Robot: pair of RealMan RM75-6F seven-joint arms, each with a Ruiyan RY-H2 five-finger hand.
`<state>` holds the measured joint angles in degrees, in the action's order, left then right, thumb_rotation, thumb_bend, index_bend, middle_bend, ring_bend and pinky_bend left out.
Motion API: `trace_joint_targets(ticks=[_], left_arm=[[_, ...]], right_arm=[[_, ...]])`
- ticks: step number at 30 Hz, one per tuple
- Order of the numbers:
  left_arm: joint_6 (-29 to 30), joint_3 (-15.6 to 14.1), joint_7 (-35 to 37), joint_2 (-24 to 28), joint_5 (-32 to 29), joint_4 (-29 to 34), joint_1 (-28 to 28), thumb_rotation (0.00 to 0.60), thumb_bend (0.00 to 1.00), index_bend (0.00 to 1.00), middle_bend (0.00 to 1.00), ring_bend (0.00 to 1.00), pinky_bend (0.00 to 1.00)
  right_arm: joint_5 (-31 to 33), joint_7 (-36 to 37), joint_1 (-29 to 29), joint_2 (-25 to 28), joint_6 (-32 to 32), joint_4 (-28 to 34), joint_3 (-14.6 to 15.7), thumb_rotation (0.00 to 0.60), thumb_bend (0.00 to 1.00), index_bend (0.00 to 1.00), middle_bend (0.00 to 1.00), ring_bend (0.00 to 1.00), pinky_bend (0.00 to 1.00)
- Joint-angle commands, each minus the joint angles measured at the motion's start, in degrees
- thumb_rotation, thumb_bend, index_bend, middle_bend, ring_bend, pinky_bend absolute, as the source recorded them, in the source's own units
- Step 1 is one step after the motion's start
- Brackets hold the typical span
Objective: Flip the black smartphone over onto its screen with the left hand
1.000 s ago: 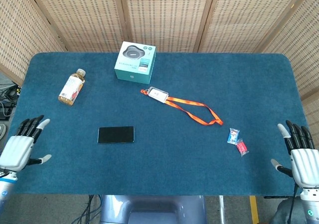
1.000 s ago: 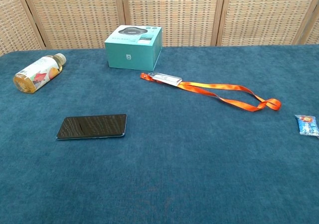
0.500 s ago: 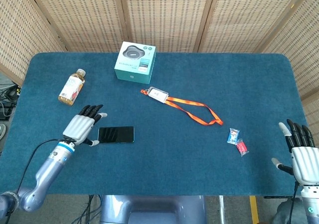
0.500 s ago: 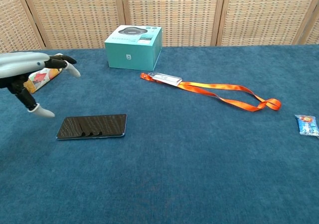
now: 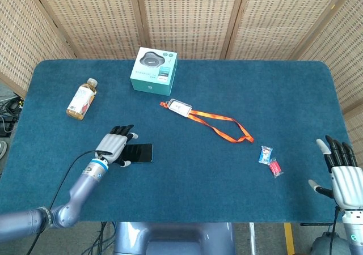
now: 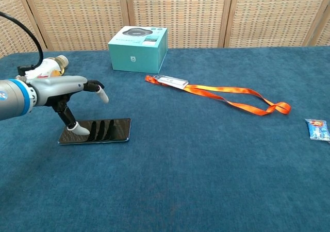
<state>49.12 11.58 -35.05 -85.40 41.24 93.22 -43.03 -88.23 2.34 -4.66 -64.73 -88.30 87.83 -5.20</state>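
The black smartphone point(image 5: 139, 153) point(image 6: 105, 130) lies flat on the blue table, screen up, at the front left. My left hand point(image 5: 115, 145) point(image 6: 69, 93) is down at the phone's left end with its fingers spread and its thumb pointing down near the phone's left edge. It holds nothing. My right hand point(image 5: 342, 173) stays open at the table's front right edge, seen only in the head view.
A juice bottle point(image 5: 81, 99) lies at the back left. A teal box point(image 5: 153, 69) stands at the back centre. An orange lanyard point(image 5: 218, 124) with a badge stretches across the middle. Two small candy packets point(image 5: 269, 160) lie at the right.
My left hand has moved right from the table's left edge down to the phone's left end. The phone and the right hand have stayed in place.
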Motion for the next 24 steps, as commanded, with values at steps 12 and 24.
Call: trace_joint_targets(ticks=[12,24], left_arm=[[0.92,-0.18,-0.59,-5.81,-8.22,-4.28,-5.25,0.600,0.17,0.24,0.00,0.00,0.00],[0.46,-1.72,0.79,-7.92,-9.54,-7.40,-6.47,0.600,0.17,0.25,0.00,0.00,0.00]], right_arm=[[0.04,1.30,-0.13,0.48,0.19,0.07,-0.01,0.600,0.00,0.00,0.00,0.00,0.00],[0.30,2.02,-0.24,0.71,0.53,0.06,-0.03,0.600,0.00,0.00,0.00,0.00,0.00]])
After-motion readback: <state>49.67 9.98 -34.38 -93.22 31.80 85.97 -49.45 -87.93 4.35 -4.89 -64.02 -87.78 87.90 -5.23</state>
